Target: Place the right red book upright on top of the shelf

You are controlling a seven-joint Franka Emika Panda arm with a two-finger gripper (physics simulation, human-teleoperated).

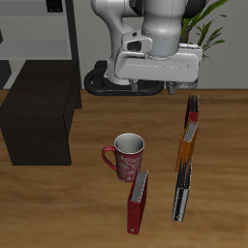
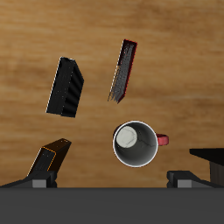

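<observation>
the right red book [image 1: 139, 201] lies on the wooden table [image 1: 58, 203], toward the table's back right. it stands on one long edge. its long way runs toward the back of the table, tipped a little to one side. the red and white mug [image 1: 125, 156] is well to the left of the book, nearer the front edge.

the gripper [image 1: 160, 73] hangs high above the table, farther back than the mug. the book lies to the right of the gripper, and well below it. in the wrist view the two fingers [image 2: 44, 171] show only as dark tips at the edge. they sit wide apart with nothing between them, so the gripper looks open and empty.

in the wrist view the left red book [image 2: 123, 72] shows as a thin long shape past the mug [image 2: 136, 143]. the mug is between the gripper and that book. a row of thin books, orange [image 1: 187, 145], black [image 1: 182, 194] and red [image 1: 193, 108], lies off to one side of it, with the right red book at the row's back end.

the shelf [image 1: 39, 118] is the big black box on the other side of the table from the row of books. its flat top is bare.

the book is not yet picked up. the gripper will likely need to move right to the book, go down, and turn so its fingers close across the book's thin side, not along its long way.
</observation>
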